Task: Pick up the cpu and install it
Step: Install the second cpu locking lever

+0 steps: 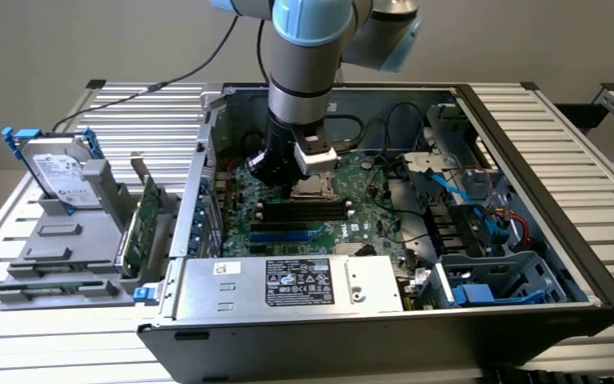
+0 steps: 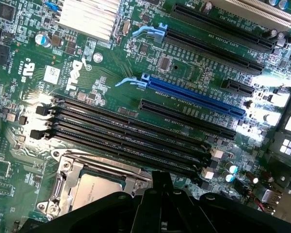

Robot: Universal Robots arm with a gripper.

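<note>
1. Pressed-together fingers of the tool are seen just over the socket.
2. Seated in that socket, apparently, the cpu is found on the motherboard, beside the memory slots.

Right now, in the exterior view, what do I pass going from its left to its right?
Hard drive → green circuit card → gripper over the motherboard → blue cables → case's right wall.

Hard drive stands beside open computer case.
</note>
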